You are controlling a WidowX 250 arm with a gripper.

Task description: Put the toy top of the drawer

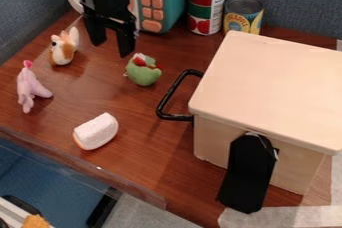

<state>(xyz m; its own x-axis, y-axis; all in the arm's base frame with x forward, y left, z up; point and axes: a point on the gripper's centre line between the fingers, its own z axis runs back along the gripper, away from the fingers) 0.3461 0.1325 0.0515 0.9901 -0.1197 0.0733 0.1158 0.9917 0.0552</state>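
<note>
My gripper (111, 48) hangs at the upper left, fingers spread apart and nothing between them. To its lower right, a green toy with a red and white top (143, 71) lies on the table, apart from the fingers. Left of the gripper is an orange and white plush toy (64, 48), and a pink toy (29, 87) lies farther down at the left. The drawer is a pale wooden box (270, 89) at the right, with a flat bare top and a black handle (172, 97) on its left side. Which toy is meant, I cannot tell.
A white, rounded piece (97, 131) lies left of the box. Two cans (206, 6) and a teal toy with orange buttons (160, 2) stand at the back. A black piece (248, 173) leans on the box's front. A clear ledge (80, 167) runs along the table's front left edge.
</note>
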